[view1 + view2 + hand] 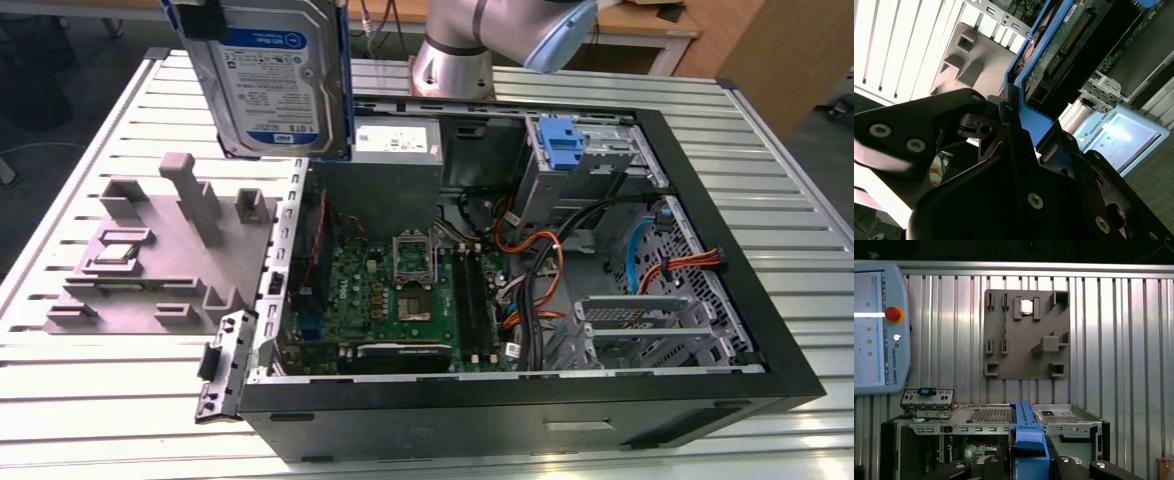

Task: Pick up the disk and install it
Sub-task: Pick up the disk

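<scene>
High over the exterior view's left side, the disk (274,85) hangs upright in the air. Its white-and-blue label faces the camera, and its blue carrier bracket runs down the edge nearest the computer case (534,300). The disk is above the spot where the grey fixture plate (160,250) meets the case's open side, and it touches neither.

In the second wrist view the tool (1024,135) is clamped on the blue bracket, with black fingers (944,115) on either side of it. The drive's green circuit board shows beyond them. The first wrist view looks down past the bracket's edge to the fixture plate, which lies flat on the slatted metal desk (120,400). A teach pendant (876,330) rests on the desk near the plate.

The case lies on its side, open, with the motherboard (400,290), a grey power supply (396,140) and orange and black cables in sight. A 2nd blue caddy (563,150) sits in the drive cage at the end of the case nearest the silver arm (507,35), well apart from the disk.
</scene>
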Controlling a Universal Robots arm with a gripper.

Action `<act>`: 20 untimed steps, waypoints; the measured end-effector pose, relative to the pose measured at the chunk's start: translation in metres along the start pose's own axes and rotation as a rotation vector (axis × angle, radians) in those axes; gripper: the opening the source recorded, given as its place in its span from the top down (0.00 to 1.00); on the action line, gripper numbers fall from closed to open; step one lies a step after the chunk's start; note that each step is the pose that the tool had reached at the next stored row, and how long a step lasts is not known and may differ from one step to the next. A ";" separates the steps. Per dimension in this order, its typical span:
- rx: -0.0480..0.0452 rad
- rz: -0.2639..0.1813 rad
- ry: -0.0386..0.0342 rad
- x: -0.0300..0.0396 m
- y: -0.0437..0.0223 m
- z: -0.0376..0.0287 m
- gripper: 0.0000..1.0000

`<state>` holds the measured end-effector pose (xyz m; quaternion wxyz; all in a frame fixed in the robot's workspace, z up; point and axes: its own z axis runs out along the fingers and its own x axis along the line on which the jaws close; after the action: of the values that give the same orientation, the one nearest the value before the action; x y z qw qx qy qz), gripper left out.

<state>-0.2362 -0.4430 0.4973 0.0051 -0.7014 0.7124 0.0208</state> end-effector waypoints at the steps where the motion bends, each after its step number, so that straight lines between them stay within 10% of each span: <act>1: 0.0000 0.000 0.0000 0.0000 -0.0006 0.0000 0.63; 20: 0.0000 0.000 0.0000 0.0002 -0.0100 -0.0002 0.63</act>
<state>-0.2262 -0.4433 0.4973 0.0051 -0.7014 0.7124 0.0208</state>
